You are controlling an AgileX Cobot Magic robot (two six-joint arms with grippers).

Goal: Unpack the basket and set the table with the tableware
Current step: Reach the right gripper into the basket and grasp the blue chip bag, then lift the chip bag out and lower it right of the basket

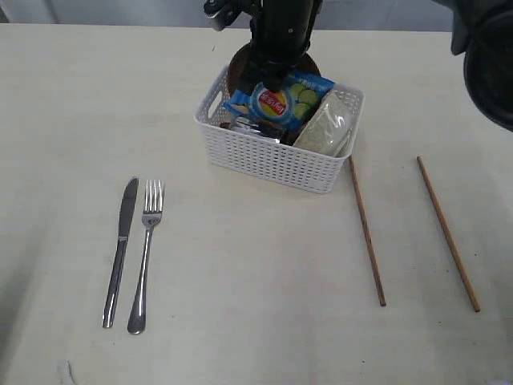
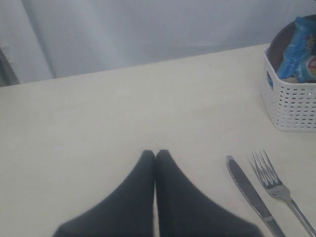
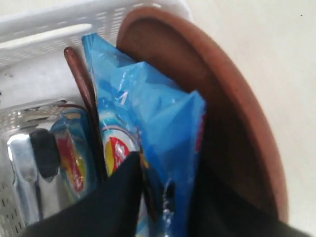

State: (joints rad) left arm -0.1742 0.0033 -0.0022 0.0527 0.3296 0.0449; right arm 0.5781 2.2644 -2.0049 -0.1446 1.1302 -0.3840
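One knife (image 1: 120, 250), one fork (image 1: 145, 253) and two chopsticks (image 1: 366, 231) (image 1: 447, 233). One white basket (image 1: 268, 158). Inside: one blue chip bag (image 1: 276, 100), one brown plate (image 3: 237, 113), one whitish plastic packet, one shiny cup (image 1: 255, 128), one brown spoon (image 3: 79, 74).

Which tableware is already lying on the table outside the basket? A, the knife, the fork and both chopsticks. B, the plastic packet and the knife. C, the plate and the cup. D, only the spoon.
A: in the exterior view the knife and fork lie side by side on the table left of the basket, with the two chopsticks to its right.
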